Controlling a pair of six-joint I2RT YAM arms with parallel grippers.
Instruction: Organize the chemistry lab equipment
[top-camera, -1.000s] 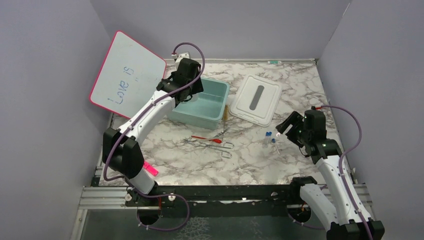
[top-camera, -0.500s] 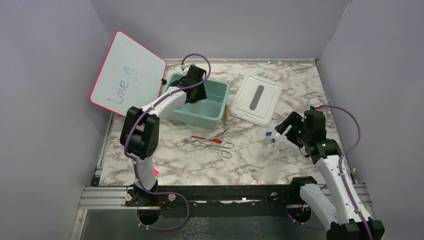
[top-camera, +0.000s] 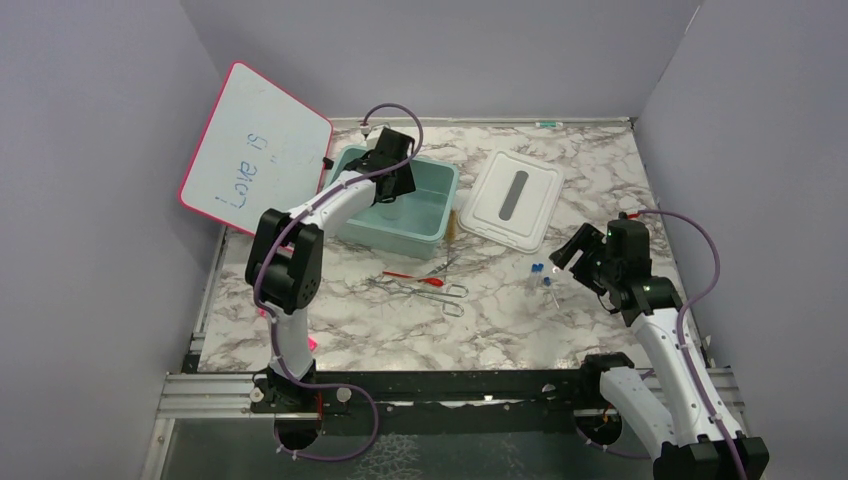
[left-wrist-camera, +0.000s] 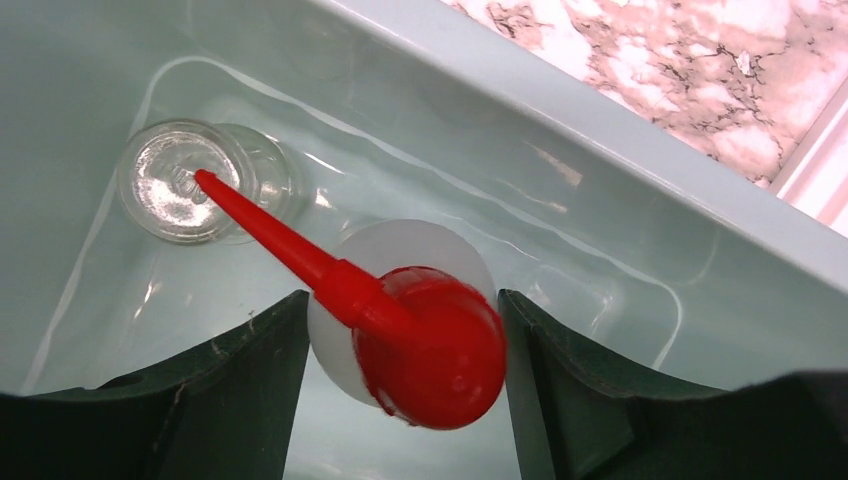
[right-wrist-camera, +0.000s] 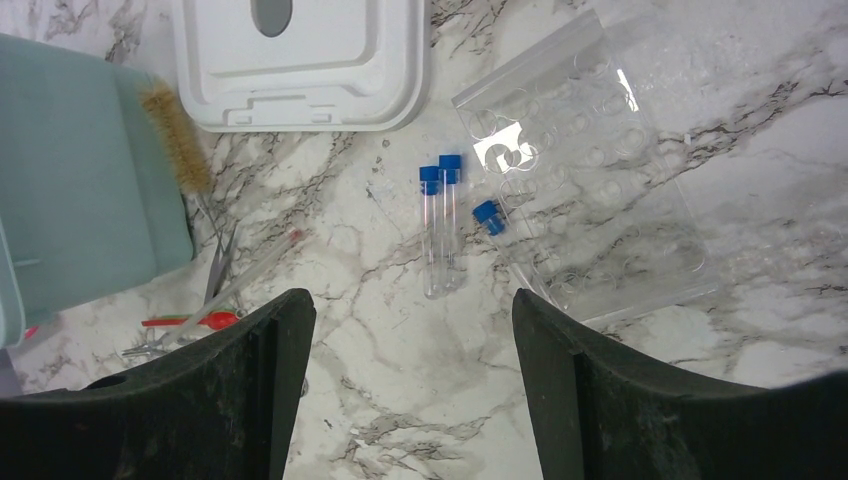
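On the marbled counter (top-camera: 500, 320), the squeeze bottle (left-wrist-camera: 420, 340) stands in the teal bin (top-camera: 440, 215) inside my left hand (left-wrist-camera: 400, 305), whose grip I cannot confirm; the blue-capped vials (right-wrist-camera: 440, 220) ahead of my spread, empty right hand (right-wrist-camera: 410, 300), the tongs (top-camera: 425, 290) and the red-handled tool (top-camera: 410, 277) are not yet binned.

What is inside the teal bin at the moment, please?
The clear squeeze bottle with its red nozzle stands inside the teal bin, with the left gripper straddling it, beside a small clear glass jar. The gripper and bottle cover the floor beneath them.
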